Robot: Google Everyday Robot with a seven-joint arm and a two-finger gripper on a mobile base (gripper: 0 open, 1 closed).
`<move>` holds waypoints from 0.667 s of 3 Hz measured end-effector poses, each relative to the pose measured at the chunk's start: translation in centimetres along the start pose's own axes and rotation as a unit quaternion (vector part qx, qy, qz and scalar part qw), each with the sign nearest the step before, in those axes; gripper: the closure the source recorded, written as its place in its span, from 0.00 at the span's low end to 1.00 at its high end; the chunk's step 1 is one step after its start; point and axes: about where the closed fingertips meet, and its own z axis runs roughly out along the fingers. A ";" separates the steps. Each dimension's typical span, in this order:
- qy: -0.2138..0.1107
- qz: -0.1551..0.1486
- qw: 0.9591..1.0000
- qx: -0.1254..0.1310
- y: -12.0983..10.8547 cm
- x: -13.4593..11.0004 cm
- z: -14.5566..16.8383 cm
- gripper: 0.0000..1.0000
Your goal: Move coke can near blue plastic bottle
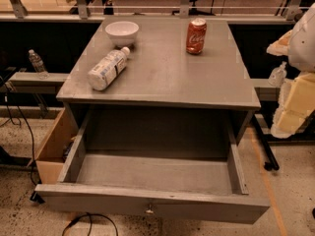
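At right edge, hand point(296, 100) cut off; coke can point(196, 36) upright.

Grey wooden bench point(162, 77) mid-scene, drawer point(152, 176) pulled open on the near side. Speckled floor point(295, 191) below, black cable point(25, 132) trailing at left. Metal railing point(147, 7) across the far side. Dim, warm light. At right edge, beside bench, the gripper point(294, 104).

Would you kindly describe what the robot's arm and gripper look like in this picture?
Only part of it shows, at the right edge of the view beside the table. The arm is a smooth, rounded white shell. Below it, the gripper is made of pale yellow, blocky pieces with uneven edges. No cables or markings can be made out on either.
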 end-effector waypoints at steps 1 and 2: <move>0.000 0.000 1.000 0.000 0.0 0.0 0.0 0.00; -0.016 0.030 0.999 0.024 -0.7 0.9 0.1 0.00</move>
